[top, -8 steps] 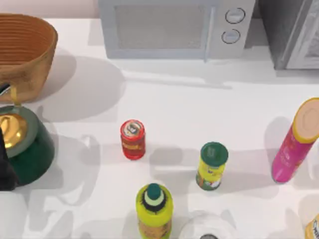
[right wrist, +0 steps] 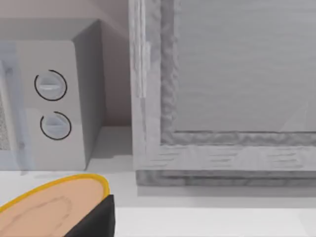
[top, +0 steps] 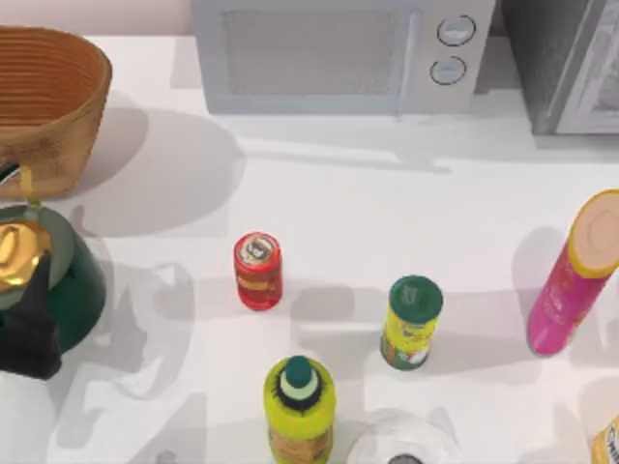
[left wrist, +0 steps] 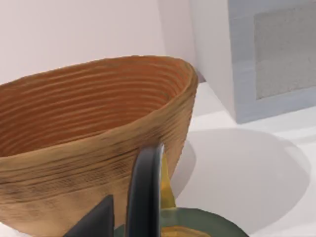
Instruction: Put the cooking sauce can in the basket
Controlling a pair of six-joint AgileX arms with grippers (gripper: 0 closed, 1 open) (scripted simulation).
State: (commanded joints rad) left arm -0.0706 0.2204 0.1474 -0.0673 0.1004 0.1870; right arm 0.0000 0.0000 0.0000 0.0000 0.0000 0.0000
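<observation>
At the table's left edge, your left gripper [top: 29, 329] hangs over the dark green pot [top: 73, 290] with its gold lid [top: 19, 253]; you cannot tell how far its fingers are parted. The cooking sauce can [top: 257, 271] stands upright on the white table [top: 387, 213], well to the right of that gripper and untouched, its silver top with the red mark facing up. Beyond the gripper, toward the back of the table, sits the woven basket [top: 53, 97] (the left wrist view looks straight into its ribbed wall [left wrist: 94, 118], just behind the pot). Farther right of the can stand a green-lidded yellow can [top: 411, 324], a yellow bottle [top: 300, 406] and a tall pink tube [top: 575, 275]. A microwave [top: 338, 53] lines the back. Your right arm is parked near the pink tube's lid [right wrist: 54, 207].
</observation>
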